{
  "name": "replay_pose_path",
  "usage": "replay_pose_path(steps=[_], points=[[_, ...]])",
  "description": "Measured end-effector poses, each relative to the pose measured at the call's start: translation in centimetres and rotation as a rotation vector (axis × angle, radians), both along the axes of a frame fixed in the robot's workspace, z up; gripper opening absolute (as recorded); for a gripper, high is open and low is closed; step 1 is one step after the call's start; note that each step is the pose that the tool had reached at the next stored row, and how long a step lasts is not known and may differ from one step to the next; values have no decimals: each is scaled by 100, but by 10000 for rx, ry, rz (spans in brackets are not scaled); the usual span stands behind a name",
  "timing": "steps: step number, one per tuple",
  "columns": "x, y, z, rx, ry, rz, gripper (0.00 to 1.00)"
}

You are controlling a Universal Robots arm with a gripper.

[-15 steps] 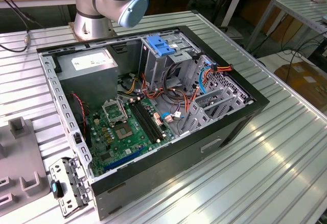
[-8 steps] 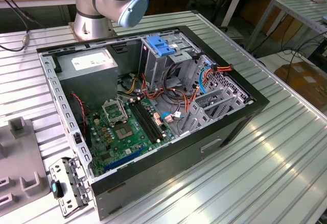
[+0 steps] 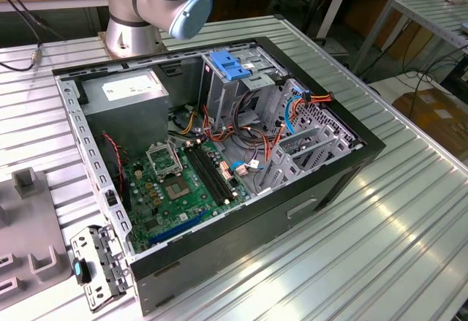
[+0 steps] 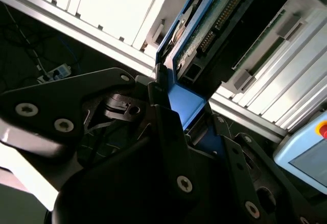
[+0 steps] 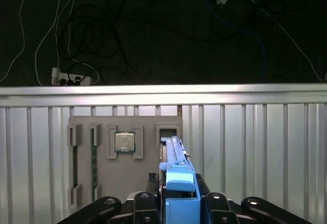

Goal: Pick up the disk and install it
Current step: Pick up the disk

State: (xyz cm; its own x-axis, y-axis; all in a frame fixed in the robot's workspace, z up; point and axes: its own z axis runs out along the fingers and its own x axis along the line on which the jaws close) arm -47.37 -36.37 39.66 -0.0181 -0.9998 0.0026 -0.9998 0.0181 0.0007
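The disk (image 5: 172,155) stands on edge between my fingers in the first wrist view, with its blue side rail (image 5: 182,189) facing the camera. In the second wrist view the disk (image 4: 207,27) shows its green circuit board and a blue rail. My gripper (image 5: 180,201) is shut on the disk, with dark fingers (image 5: 145,203) on either side; the gripper (image 4: 179,117) clamps the blue rail end. Beyond the disk lies a grey fixture plate (image 5: 148,175) with slots. The open computer case (image 3: 351,156) lies on the table, its drive cage topped by a blue latch (image 3: 230,65).
A processor chip (image 5: 124,142) sits in a pocket of the fixture plate. Inside the case are a grey power supply box (image 3: 128,91), a green motherboard (image 3: 175,182) and loose cables (image 3: 285,116). A loose metal bracket (image 3: 99,266) lies by the case. The arm's base (image 3: 131,32) stands behind it.
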Motion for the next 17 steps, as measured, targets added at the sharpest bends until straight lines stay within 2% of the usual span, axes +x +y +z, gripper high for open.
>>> replay_pose_path(steps=[3,12,17], points=[[-1,0,33,0,-2,0,37],[0,0,53,-1,2,-1,37],[0,0,153,0,-1,0,37]])
